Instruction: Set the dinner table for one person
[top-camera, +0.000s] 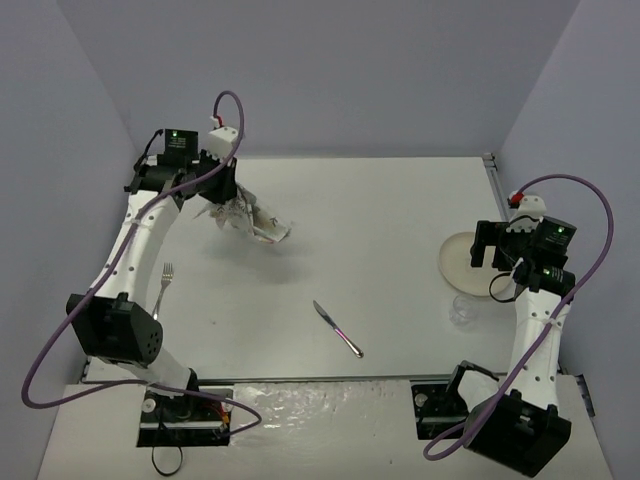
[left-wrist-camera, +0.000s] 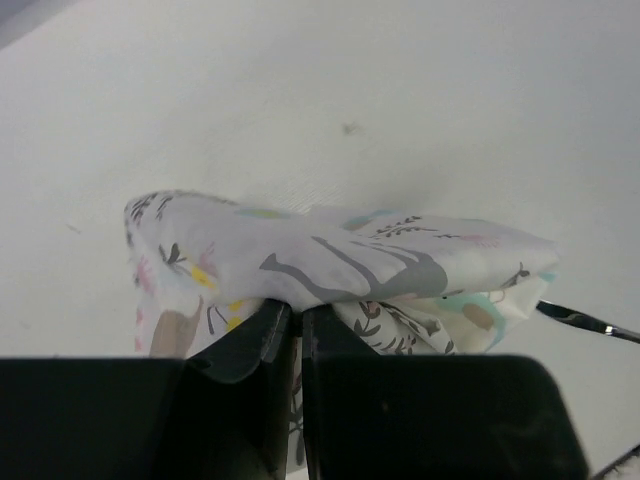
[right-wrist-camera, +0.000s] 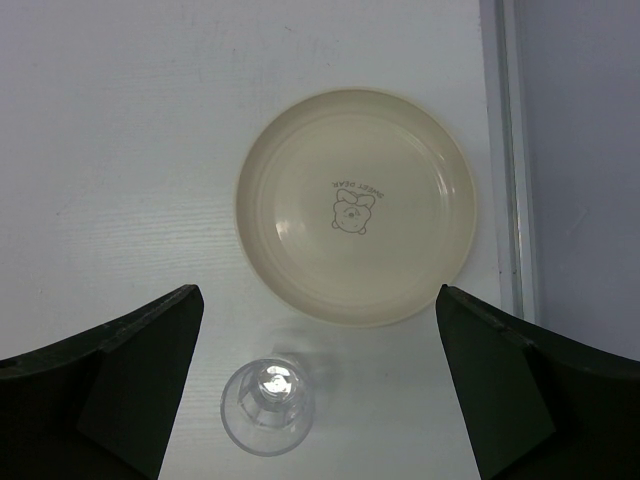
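**Top external.** The dinner table (top-camera: 400, 220) fills the view, a plain off-white top with metal edging. At its far left the left gripper (top-camera: 232, 205) is clamped on the printed cloth mat (top-camera: 258, 228). The mat hangs bunched from the jaws, and its shadow suggests it is clear of the tabletop. A fork (top-camera: 164, 284) lies near the left edge, and a knife (top-camera: 337, 329) lies near the middle front, well apart from the mat. At the right the right gripper (top-camera: 488, 265) hovers over a plate (top-camera: 458, 262), with a clear glass (top-camera: 464, 311) just in front of the plate.

**Left wrist.** The jaws stand together, pinching a fold of the crumpled mat (left-wrist-camera: 330, 260) between the fingertips (left-wrist-camera: 262, 335). A thin metal utensil (left-wrist-camera: 585, 322) shows past the cloth at the right; which utensil it is cannot be told.

**Right wrist.** The jaws stand wide apart and hold nothing. The fingertips (right-wrist-camera: 160, 340) sit on either side of the view above the plate (right-wrist-camera: 355, 205), which has a small bear printed in its centre. The glass (right-wrist-camera: 267, 405) stands upright just beside the plate's rim, near the table's right edging (right-wrist-camera: 510, 150).

**Step in hand, as judged.** The mat is being placed, the first layer of the setting. The next move likely calls for carrying the mat to open tabletop at the middle front. It would then be lowered so that it spreads flat rather than bunched, and clear of the knife. The plate, glass and cutlery are not yet arranged.
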